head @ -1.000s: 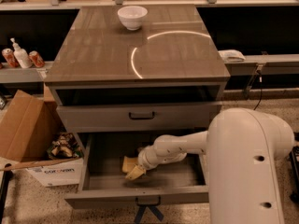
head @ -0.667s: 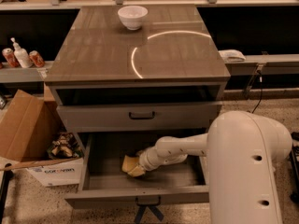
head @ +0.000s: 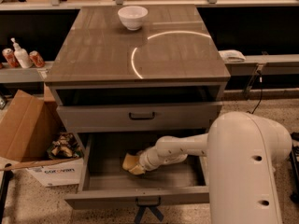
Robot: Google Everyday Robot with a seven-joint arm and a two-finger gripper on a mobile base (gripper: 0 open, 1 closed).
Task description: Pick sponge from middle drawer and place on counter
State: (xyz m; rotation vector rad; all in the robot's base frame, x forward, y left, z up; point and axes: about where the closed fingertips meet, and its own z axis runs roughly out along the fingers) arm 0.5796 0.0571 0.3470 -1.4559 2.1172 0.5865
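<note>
The middle drawer [head: 140, 196] is pulled open at the bottom of the cabinet. The pale-yellow sponge [head: 129, 162] is inside it, left of centre, tilted. My gripper [head: 139, 165] reaches into the drawer from the right on a white arm and is shut on the sponge's right side, holding it just above the drawer floor. The counter [head: 103, 50] is the glossy grey-brown top of the cabinet, with a bright curved glare.
A white bowl [head: 132, 17] stands at the counter's back edge. The upper drawer front [head: 140, 116] is shut above my arm. An open cardboard box [head: 28, 134] and a white box of clutter [head: 60, 169] stand on the floor to the left.
The gripper and the sponge have stayed about where they were inside the drawer. The drawer and the bowl have not moved.
</note>
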